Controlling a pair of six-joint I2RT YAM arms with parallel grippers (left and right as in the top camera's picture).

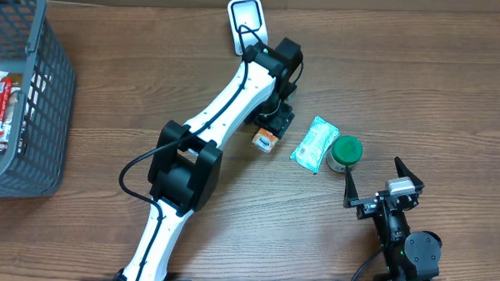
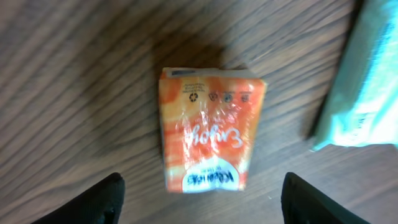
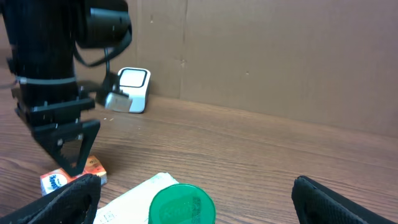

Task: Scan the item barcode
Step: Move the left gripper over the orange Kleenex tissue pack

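A wooden worktop [image 1: 403, 62] carries a grey basket [image 1: 43, 91] at its left edge and a white scanner [image 1: 246, 22] at the back. The left tool [image 2: 200, 200] hangs released over an orange tissue pack [image 2: 208, 130] that lies flat, fingers either side, not touching. The right tool [image 1: 374, 174] gapes empty near a teal pouch [image 1: 314, 143] and a green-lidded jar [image 1: 345, 150].

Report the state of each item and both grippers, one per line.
orange pack: lying flat on table, ungripped
left gripper: open, over the orange pack
right gripper: open, empty
teal packet: lying flat
green-lidded jar: upright, lid on
basket: holding packets
scanner: upright
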